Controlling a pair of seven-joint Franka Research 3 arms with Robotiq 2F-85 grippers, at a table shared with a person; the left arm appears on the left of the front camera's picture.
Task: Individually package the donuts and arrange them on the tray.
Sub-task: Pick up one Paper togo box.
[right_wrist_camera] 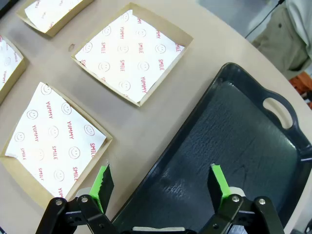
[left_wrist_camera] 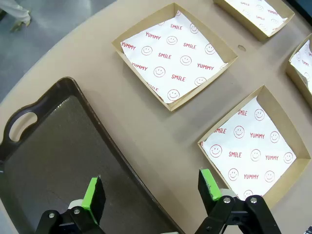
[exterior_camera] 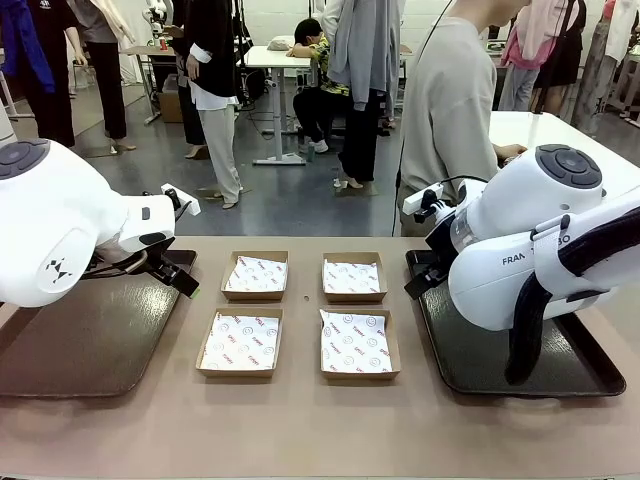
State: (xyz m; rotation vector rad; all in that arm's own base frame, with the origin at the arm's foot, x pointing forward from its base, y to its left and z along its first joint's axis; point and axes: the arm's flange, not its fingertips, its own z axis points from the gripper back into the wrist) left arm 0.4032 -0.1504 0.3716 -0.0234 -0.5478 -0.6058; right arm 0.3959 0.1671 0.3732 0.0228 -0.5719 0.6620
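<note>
Both our grippers hang released, jaws spread wide and holding nothing: the left gripper (left_wrist_camera: 150, 184) over the inner edge of the left tray (exterior_camera: 60, 350), the right gripper (right_wrist_camera: 161, 173) over the inner rim of the right tray (exterior_camera: 480, 372). Between the trays sit four cardboard boxes (exterior_camera: 241, 342), each holding just its smiley-print liner (left_wrist_camera: 183, 56), with no donuts in them yet. We judge these light boxes the hazard: a low inward sweep could clip a wall, skid a box or rumple its liner.
</note>
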